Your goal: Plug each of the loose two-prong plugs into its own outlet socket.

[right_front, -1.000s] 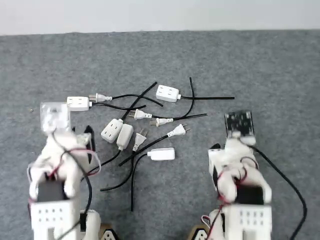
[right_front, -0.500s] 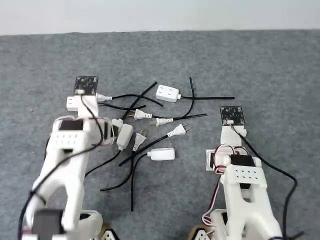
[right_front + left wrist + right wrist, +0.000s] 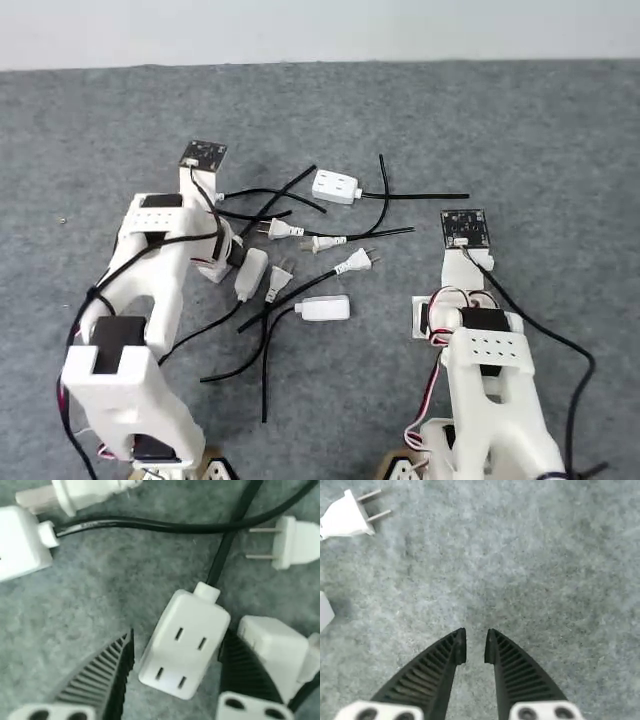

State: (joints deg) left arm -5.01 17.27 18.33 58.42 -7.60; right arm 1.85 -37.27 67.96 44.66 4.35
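The grey desk (image 3: 560, 130) holds everything. My left arm (image 3: 150, 270) lies out over the left side of the tangle, and my right arm (image 3: 485, 370) stands well apart on the other side. Black cords (image 3: 400, 195) loop and cross through the middle of the desk. My left end effector (image 3: 175, 639) is spread wide and low over the near socket (image 3: 186, 645). That white two-outlet piece lies flat between my ribbed fingers (image 3: 107, 680), and I cannot tell whether either finger touches it. Just beside my other finger sits a white block (image 3: 275, 647). The corner socket (image 3: 20, 545) lies farther off with its cord running past, and the top plug (image 3: 90, 491) is just beside it. The far socket (image 3: 335, 186) rests near the middle of the desk on its own cord, and a flat white box (image 3: 323, 308) lies nearer my bases. My right end effector (image 3: 475, 647) is narrow, its tips almost together, holding nothing above bare desk. A loose plug (image 3: 347, 515) lies well ahead of it, both prongs free. Another, the pronged plug (image 3: 295, 542), lies beyond the near socket, unplugged, with its two pins pointing at the cord that leaves that socket.
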